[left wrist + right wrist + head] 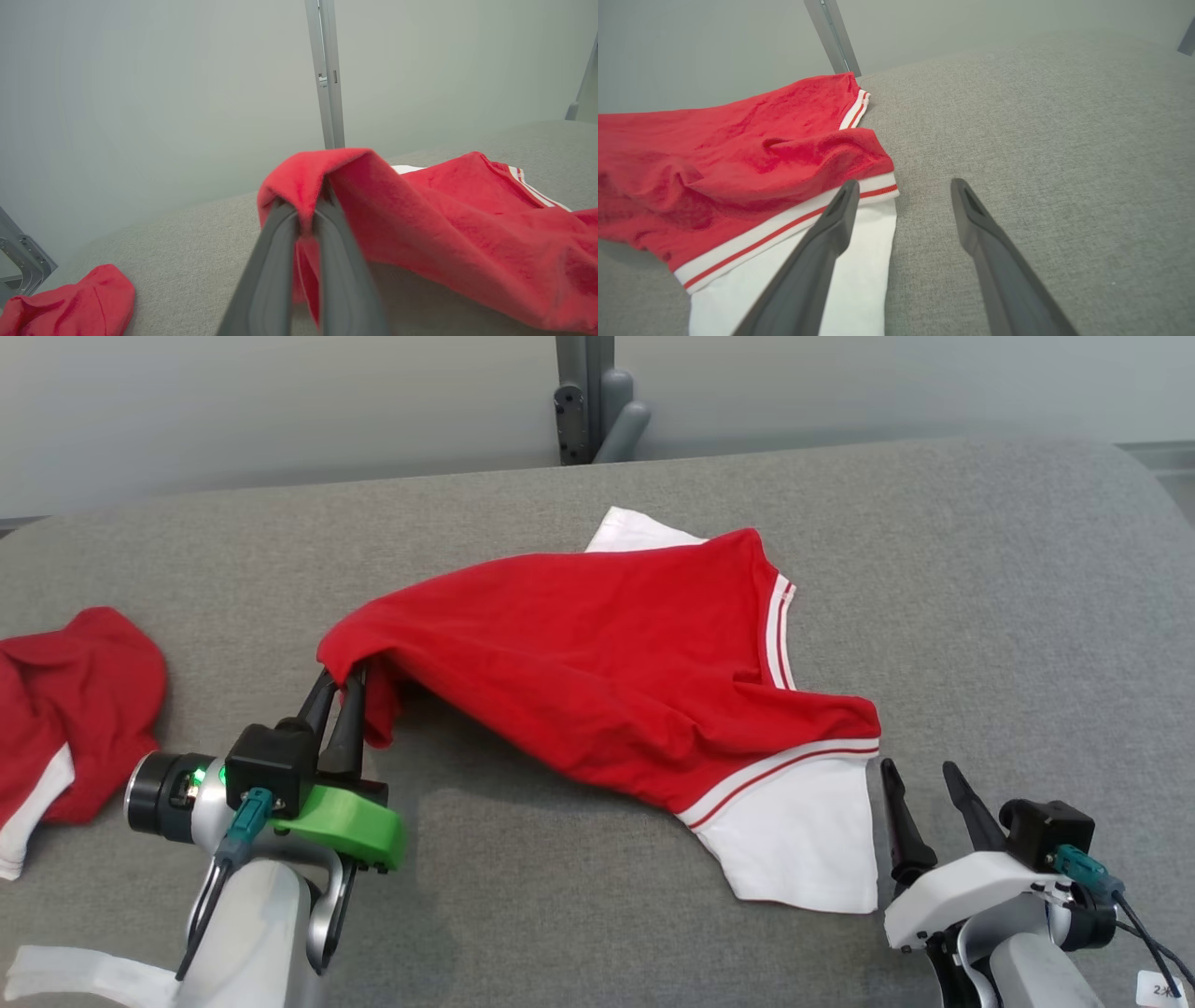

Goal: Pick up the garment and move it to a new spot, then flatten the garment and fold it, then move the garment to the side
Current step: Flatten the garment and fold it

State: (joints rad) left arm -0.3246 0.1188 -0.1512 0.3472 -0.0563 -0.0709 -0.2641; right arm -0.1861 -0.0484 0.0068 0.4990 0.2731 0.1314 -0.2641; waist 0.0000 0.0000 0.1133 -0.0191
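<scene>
Grey table: left wrist view shows left end effector pinching the garment; head view, right end effector spread wide.

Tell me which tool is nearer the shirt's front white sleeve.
Right. The right tool sits open beside the white sleeve; the left tool grips the shirt by its red edge, at the opposite end.
</scene>
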